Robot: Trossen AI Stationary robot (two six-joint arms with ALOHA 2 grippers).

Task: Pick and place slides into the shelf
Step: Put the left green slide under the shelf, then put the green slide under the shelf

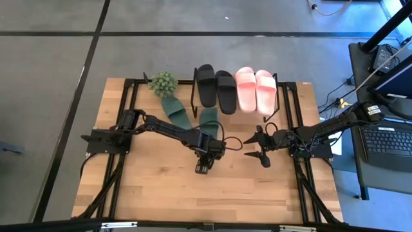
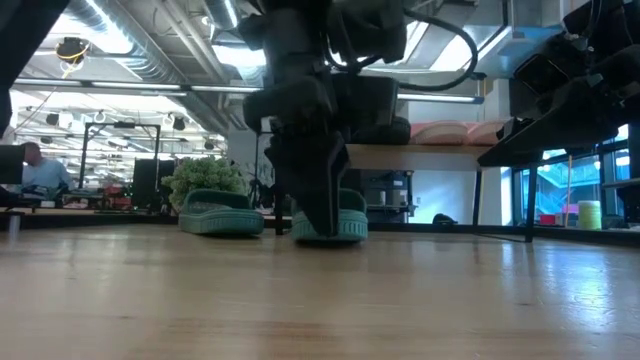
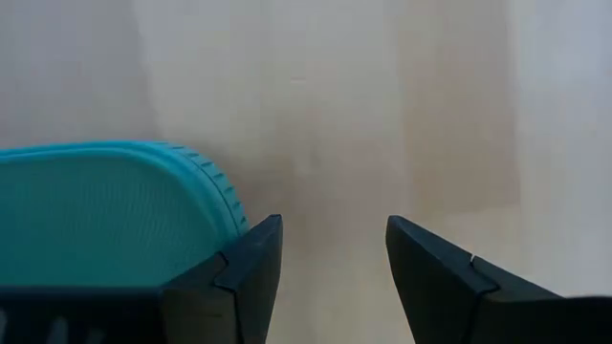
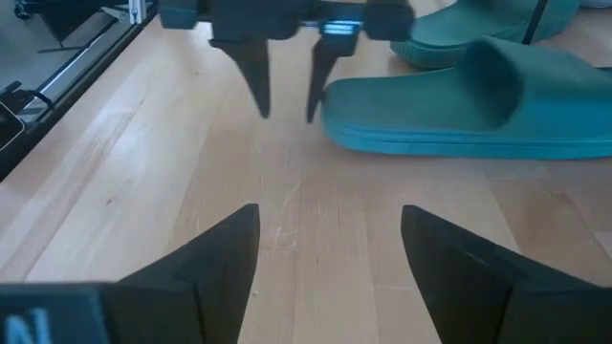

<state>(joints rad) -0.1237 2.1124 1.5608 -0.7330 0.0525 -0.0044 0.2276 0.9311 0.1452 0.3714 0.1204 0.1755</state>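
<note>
Hovering open-jawed just beside the near green slide (image 1: 209, 119) on the counter (image 1: 154, 187), the left gripper (image 1: 202, 169) should straddle its edge squarely before closing. Right gripper (image 1: 257, 147) waits nearby, jaws open. Pink and black pairs sit on the shelf (image 1: 278, 96).

A light wooden table (image 1: 161, 187) carried everything, its planks running across the picture in the high view. On it lay two dark green slides (image 1: 175, 108) (image 1: 209, 120), one just beside a small potted plant (image 1: 163, 83) near the far edge. The shelf (image 1: 273, 106) stood on the table at that far edge, and on its top sat the black pair (image 1: 215, 85) and the pink pair (image 1: 255, 89), side by side.
</note>
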